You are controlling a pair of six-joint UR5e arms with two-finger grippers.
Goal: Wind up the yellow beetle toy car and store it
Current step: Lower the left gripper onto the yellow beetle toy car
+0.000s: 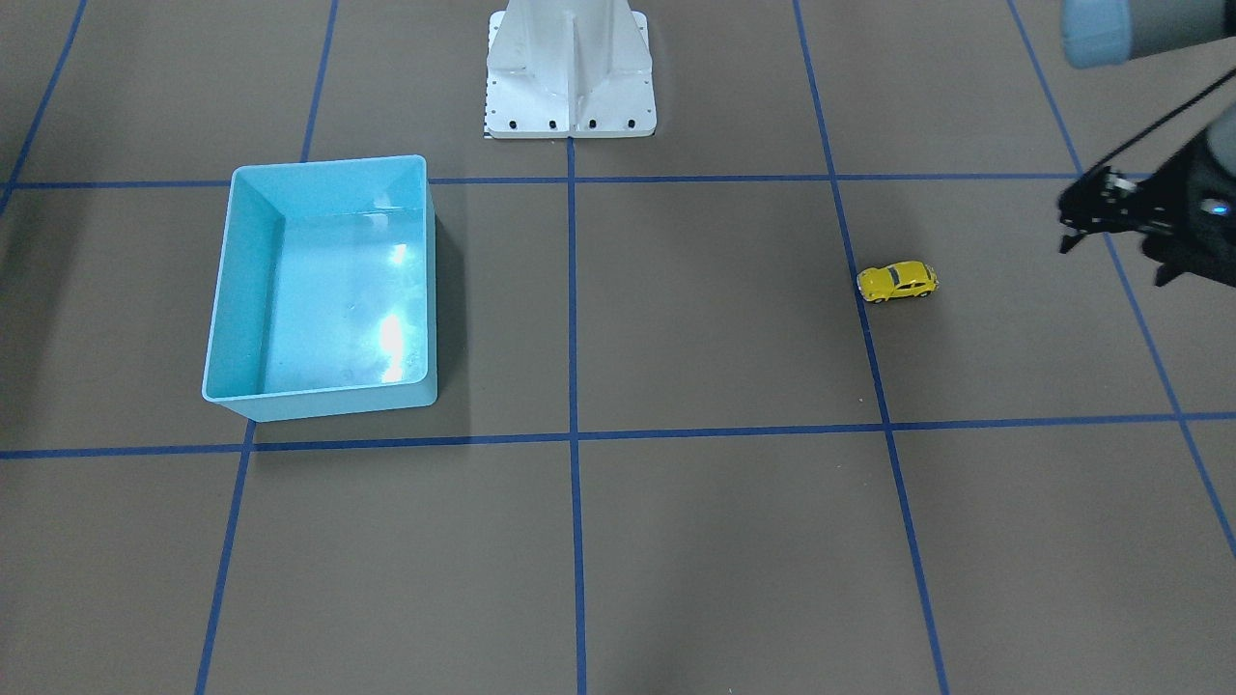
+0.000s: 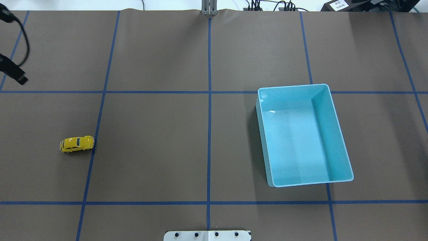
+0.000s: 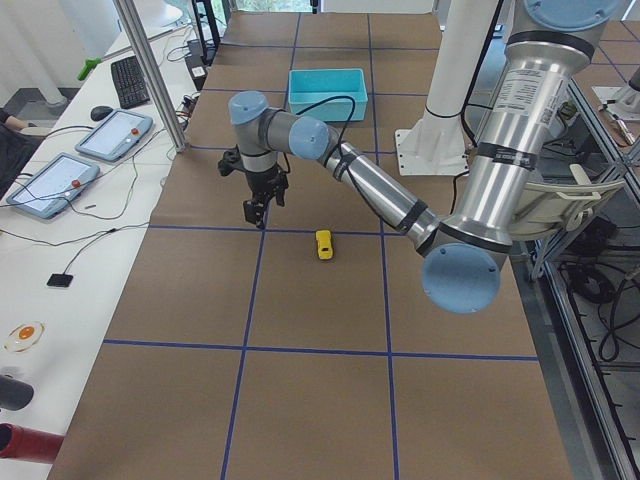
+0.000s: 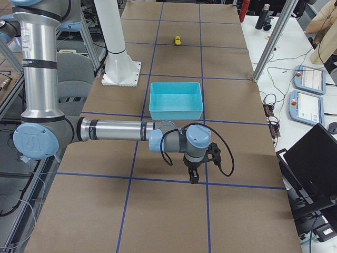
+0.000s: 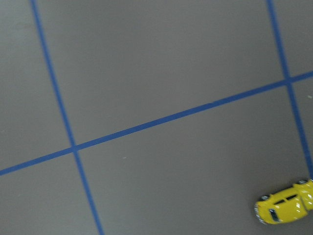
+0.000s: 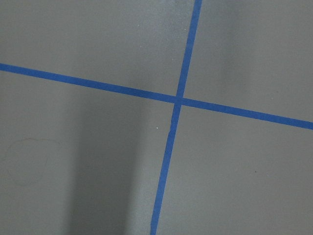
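Observation:
The yellow beetle toy car (image 1: 897,281) stands on its wheels on the brown mat, beside a blue tape line; it also shows in the overhead view (image 2: 77,144) and at the lower right of the left wrist view (image 5: 286,208). My left gripper (image 1: 1115,261) hovers above the mat, apart from the car on its outer side, fingers spread and empty; in the exterior left view it (image 3: 256,212) points down. The light blue bin (image 1: 333,401) is empty on the other half of the table. My right gripper (image 4: 192,179) shows only in the exterior right view; it is empty, but I cannot tell whether it is open or closed.
The white robot pedestal (image 1: 570,77) stands at the table's middle edge. Blue tape lines grid the mat. Tablets and a keyboard (image 3: 130,75) lie on a side table along the edge opposite the pedestal; a laptop (image 4: 310,163) sits on the same side.

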